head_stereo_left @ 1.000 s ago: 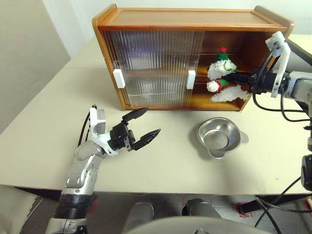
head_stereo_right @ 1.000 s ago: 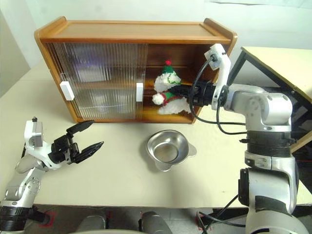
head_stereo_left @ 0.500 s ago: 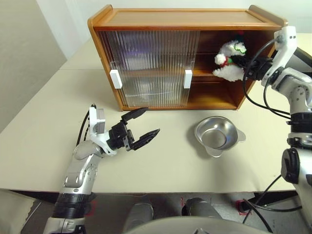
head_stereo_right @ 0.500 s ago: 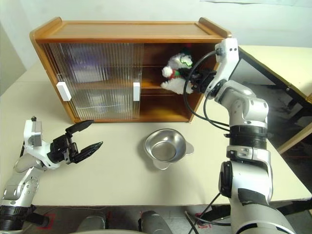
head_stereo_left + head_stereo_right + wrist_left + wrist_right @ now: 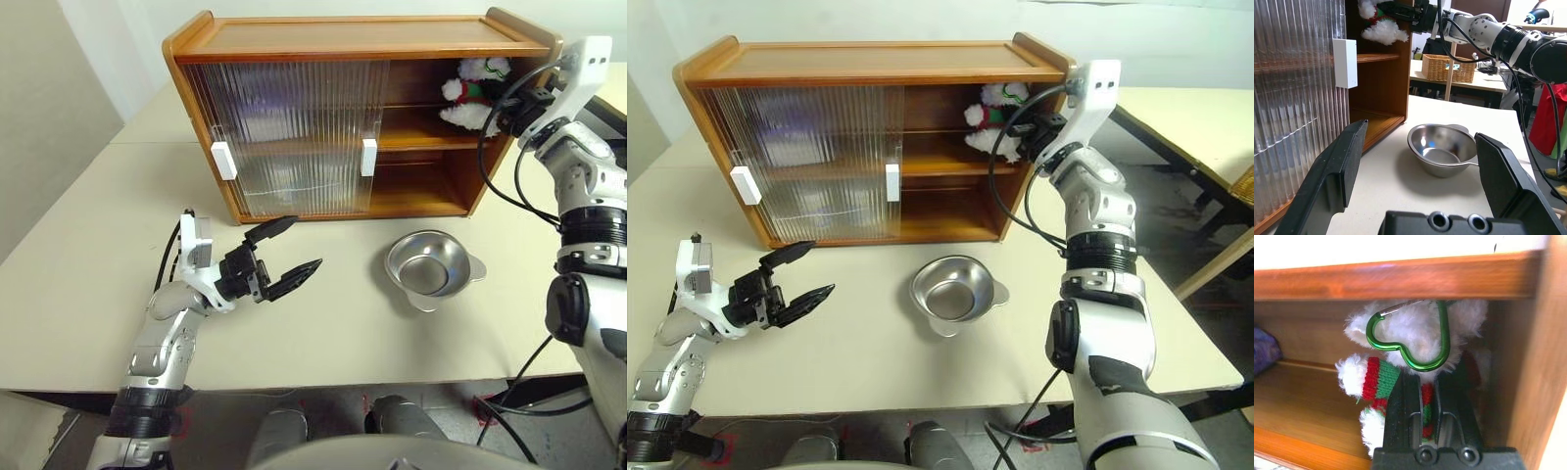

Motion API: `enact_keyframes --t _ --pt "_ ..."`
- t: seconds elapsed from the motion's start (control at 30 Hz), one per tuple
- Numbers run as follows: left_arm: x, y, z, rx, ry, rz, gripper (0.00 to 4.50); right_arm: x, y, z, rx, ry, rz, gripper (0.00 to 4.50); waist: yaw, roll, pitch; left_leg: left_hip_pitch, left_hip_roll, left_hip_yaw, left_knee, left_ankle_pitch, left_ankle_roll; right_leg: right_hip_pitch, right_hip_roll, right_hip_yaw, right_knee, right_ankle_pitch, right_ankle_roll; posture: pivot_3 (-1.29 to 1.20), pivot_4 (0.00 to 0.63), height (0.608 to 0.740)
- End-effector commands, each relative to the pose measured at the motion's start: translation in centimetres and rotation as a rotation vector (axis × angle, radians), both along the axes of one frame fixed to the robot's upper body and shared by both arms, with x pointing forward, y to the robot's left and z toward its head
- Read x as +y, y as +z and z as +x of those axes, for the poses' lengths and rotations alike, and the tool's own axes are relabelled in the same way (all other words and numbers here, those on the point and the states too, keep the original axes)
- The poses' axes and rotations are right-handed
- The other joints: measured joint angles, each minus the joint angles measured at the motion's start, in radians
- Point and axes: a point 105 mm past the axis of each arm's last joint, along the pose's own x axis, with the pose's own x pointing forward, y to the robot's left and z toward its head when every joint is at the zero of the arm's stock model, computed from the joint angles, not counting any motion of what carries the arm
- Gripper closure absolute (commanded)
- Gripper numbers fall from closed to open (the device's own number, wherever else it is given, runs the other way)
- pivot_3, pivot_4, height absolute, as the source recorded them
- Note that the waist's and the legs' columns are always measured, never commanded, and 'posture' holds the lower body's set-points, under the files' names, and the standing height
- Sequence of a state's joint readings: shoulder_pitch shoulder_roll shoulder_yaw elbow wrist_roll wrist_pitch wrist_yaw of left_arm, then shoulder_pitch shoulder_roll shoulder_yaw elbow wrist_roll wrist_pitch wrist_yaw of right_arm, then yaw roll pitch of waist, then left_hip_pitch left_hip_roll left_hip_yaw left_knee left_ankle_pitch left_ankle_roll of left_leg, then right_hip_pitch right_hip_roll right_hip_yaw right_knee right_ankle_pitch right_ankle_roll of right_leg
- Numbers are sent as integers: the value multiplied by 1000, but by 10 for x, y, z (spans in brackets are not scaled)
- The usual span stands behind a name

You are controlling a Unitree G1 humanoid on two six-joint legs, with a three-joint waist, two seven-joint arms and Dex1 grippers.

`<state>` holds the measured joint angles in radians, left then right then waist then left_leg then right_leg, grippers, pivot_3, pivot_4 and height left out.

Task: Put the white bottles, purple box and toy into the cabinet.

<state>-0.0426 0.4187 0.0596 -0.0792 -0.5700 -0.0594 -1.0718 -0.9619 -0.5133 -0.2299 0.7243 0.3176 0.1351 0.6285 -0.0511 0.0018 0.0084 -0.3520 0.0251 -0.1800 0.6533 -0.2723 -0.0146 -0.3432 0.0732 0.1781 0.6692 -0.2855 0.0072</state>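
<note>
- Your right pincer (image 5: pixel 1027 130) is inside the open right half of the cabinet (image 5: pixel 294 39), up at the top shelf, with its two black fingers (image 5: pixel 1405 421) pressed together on the toy (image 5: pixel 472 90).
- From the right wrist view you see the toy's white plush and red-and-green sleeve just past the fingertips, and a green heart-shaped clip (image 5: pixel 1409 340) hanging in front of its fluff.
- The toy sits high in the upper compartment, close under the cabinet's top board and near the right side wall; you cannot tell whether it rests on the shelf or hangs in the grip.
- A bit of purple (image 5: pixel 1265 350) shows farther along that same upper shelf in the right wrist view; it is too cut off to name with certainty.
- The ribbed translucent doors (image 5: pixel 284 137) cover the left half of the cabinet, with two small white handles (image 5: pixel 221 160) on them; shapes behind the ribbing are too blurred to read.
- Your left pincer (image 5: pixel 284 253) hovers over the counter (image 5: pixel 88 264) in front of the closed doors, its fingers spread wide and holding nothing.
- A shallow steel bowl (image 5: pixel 428 269) stands on the counter in front of the open half, apart from both pincers.
- In the left wrist view the bowl lies between the spread fingers' line of sight, beside the cabinet's lower shelf.
</note>
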Motion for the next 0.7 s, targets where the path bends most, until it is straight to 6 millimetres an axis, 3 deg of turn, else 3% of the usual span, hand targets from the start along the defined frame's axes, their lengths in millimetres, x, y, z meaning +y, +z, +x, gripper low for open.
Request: enact_keyframes --t 0.03,0.23,0.5,0.53,0.7 --pt "-1 -2 1 4 0 18 0 22 -7 6 -1 44 -58 4499 -5 0 0 0 0 0 0 0 0 0 0 0 0 0 1 -22 0 740" --pt "-2 -2 0 5 5 14 0 41 -6 10 -15 76 -49 4499 -19 0 0 2 1 0 0 2 2 0 1 2 0 0 8 -17 0 740" --pt "-2 -2 0 5 16 9 0 46 -6 13 -11 77 -75 4499 -20 0 0 2 7 0 0 3 1 -3 3 1 0 5 2 -9 0 740" --pt "-2 -2 0 4 16 8 0 46 -6 14 -10 75 -79 3783 -20 0 0 2 8 1 -1 3 1 -3 3 1 0 5 2 -9 0 740" --pt "-3 -3 1 4 17 6 0 45 -6 14 -11 71 -81 2104 -20 0 0 2 12 4 -3 3 1 -6 6 1 0 6 0 -10 0 740"
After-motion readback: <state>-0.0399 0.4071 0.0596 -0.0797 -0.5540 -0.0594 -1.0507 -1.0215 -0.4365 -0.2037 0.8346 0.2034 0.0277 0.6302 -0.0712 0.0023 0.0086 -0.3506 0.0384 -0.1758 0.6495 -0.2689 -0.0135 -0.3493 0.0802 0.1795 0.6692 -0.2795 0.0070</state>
